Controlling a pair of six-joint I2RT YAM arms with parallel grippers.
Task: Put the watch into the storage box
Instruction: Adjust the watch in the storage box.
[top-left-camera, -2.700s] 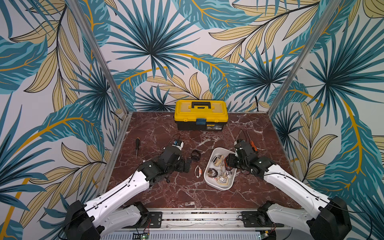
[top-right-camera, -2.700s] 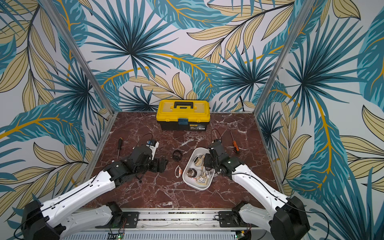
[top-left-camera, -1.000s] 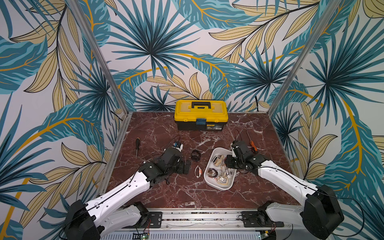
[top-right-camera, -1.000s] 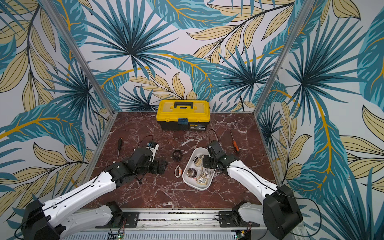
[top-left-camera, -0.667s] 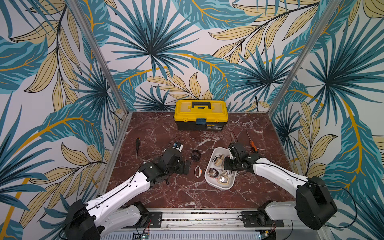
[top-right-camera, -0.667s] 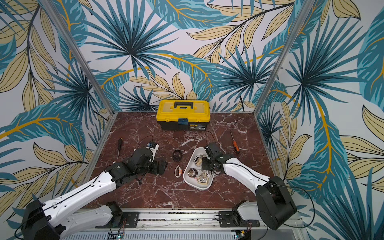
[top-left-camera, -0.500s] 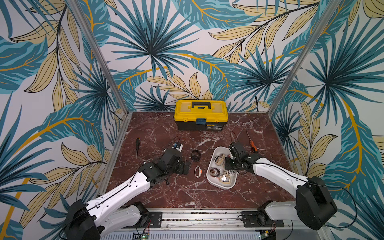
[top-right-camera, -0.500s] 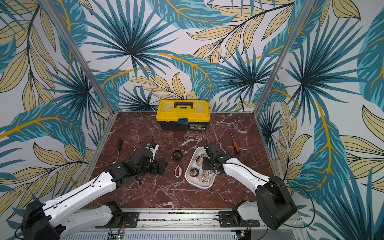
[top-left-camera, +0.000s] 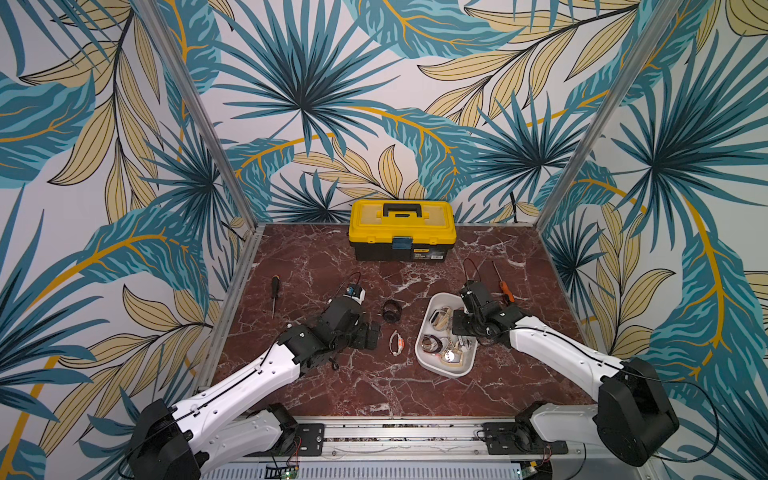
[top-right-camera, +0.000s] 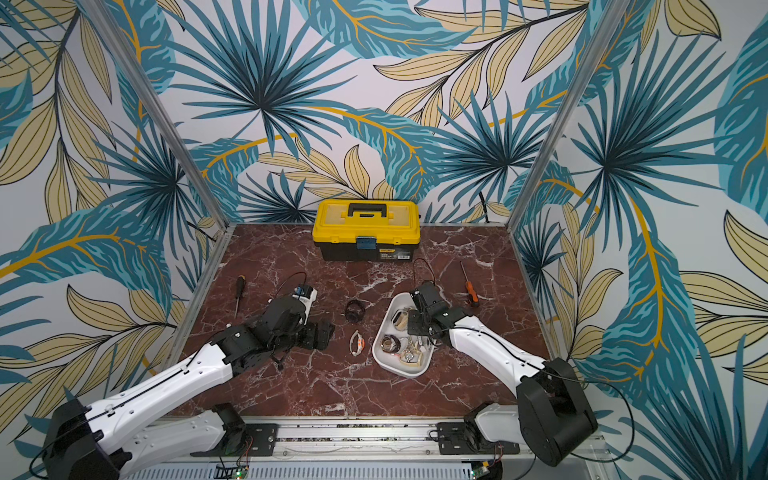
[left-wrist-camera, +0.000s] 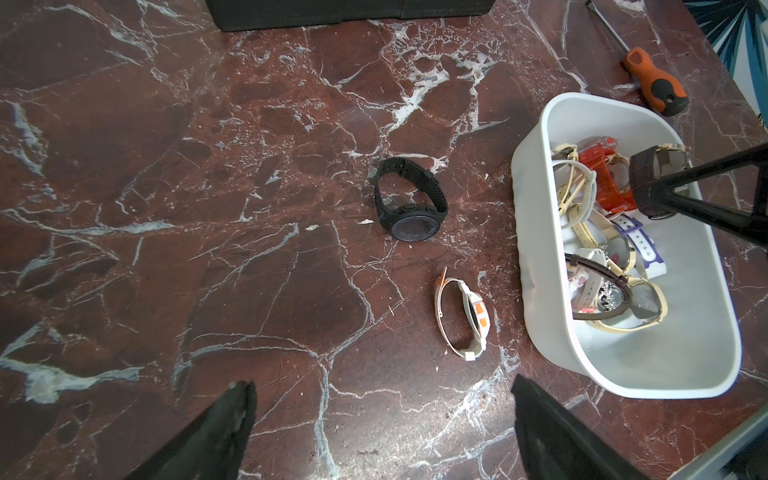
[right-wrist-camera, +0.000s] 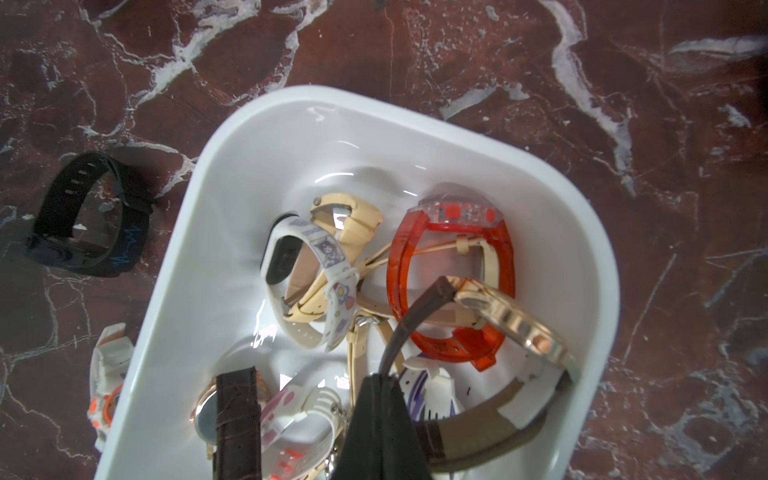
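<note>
Top views, storage box: storage box (top-left-camera: 420, 347) right of centre on the surface (top-left-camera: 316, 257), heaped with watches; right hand (top-right-camera: 415, 325) over its far half.
Left wrist, left hand: left hand (left-wrist-camera: 380, 386) spread, empty; black watch (left-wrist-camera: 409, 208) and white-orange watch (left-wrist-camera: 461, 318) lie left of the box.
Right wrist, held watch: brown-strap watch (right-wrist-camera: 511, 320) pinched by its strap in the right hand's pressed-together tips, over the box interior.
Risk: strap may slip; released, it could ride the heap over the rim.
</note>
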